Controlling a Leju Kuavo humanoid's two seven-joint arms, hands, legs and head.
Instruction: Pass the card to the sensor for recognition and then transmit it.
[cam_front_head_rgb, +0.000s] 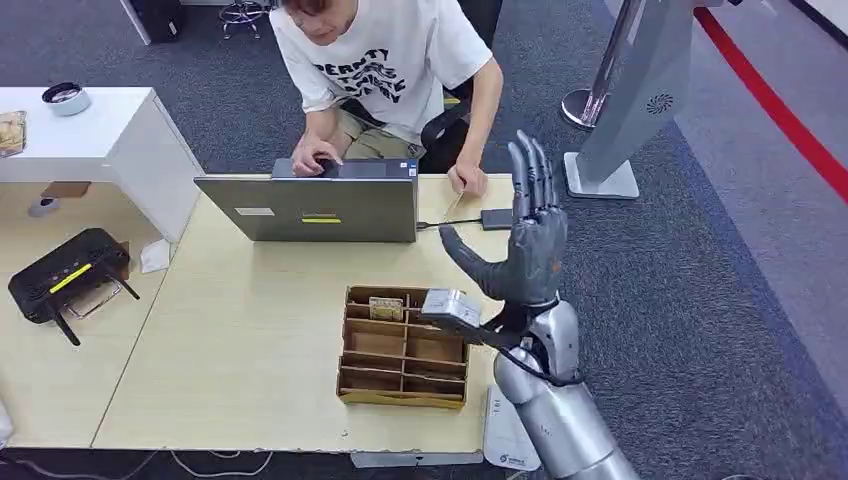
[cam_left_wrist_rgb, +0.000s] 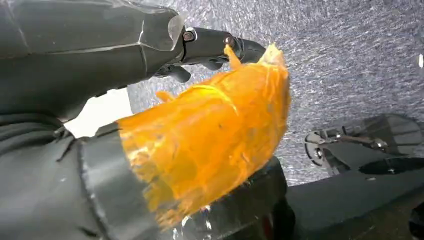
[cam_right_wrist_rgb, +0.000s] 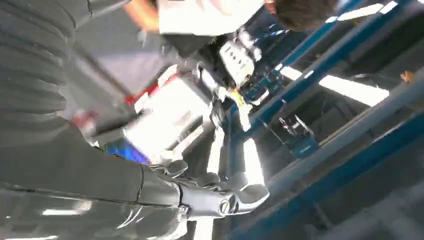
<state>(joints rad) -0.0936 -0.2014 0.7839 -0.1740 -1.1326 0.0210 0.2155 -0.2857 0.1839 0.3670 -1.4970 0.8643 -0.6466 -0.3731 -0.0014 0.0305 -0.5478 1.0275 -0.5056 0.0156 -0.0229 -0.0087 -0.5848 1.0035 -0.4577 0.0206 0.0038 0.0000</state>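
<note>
A brown cardboard organiser (cam_front_head_rgb: 404, 372) with several compartments lies on the wooden table near its right front corner. A card (cam_front_head_rgb: 385, 307) stands in its far left compartment. My right hand (cam_front_head_rgb: 528, 245) is raised above the table's right edge, to the right of the organiser, fingers straight up and apart, thumb out, holding nothing. In the right wrist view its fingers (cam_right_wrist_rgb: 220, 196) point toward ceiling beams and lights. A black device with antennas (cam_front_head_rgb: 65, 275) rests on the table to the left. In the left wrist view, my left hand (cam_left_wrist_rgb: 200, 42) hangs over grey carpet; its grip is unclear behind an orange translucent piece (cam_left_wrist_rgb: 210, 135).
A person in a white T-shirt (cam_front_head_rgb: 385, 60) sits at the table's far side, typing on a grey laptop (cam_front_head_rgb: 312, 207). A white cabinet (cam_front_head_rgb: 90, 140) stands far left, a grey stand base (cam_front_head_rgb: 600, 175) far right on the carpet.
</note>
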